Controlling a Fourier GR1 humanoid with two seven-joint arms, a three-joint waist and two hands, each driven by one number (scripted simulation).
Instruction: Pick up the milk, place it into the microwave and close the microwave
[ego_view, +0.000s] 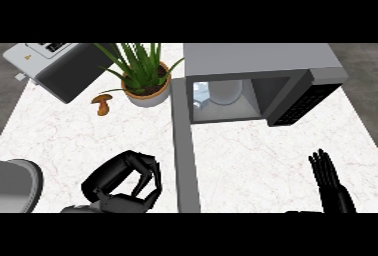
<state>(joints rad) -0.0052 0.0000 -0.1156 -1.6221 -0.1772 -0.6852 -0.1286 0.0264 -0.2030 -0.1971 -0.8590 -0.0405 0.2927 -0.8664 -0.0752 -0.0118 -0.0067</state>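
Observation:
The microwave (258, 57) stands at the back right with its cavity open. Its grey door (187, 165) swings out toward me and shows edge-on as a long strip. A white milk container (224, 92) stands inside the cavity, left of centre. My left hand (122, 182) is low on the counter just left of the door, its fingers curled in an arch round nothing. Whether it touches the door I cannot tell. Over at the lower right my right hand (332, 185) rests open with fingers straight up, well away from the microwave.
A toaster (55, 65) sits at the back left. A potted plant (144, 85) stands beside the microwave, with a brown mushroom (102, 104) on the counter to its left. A grey round dish (16, 185) shows at the left edge.

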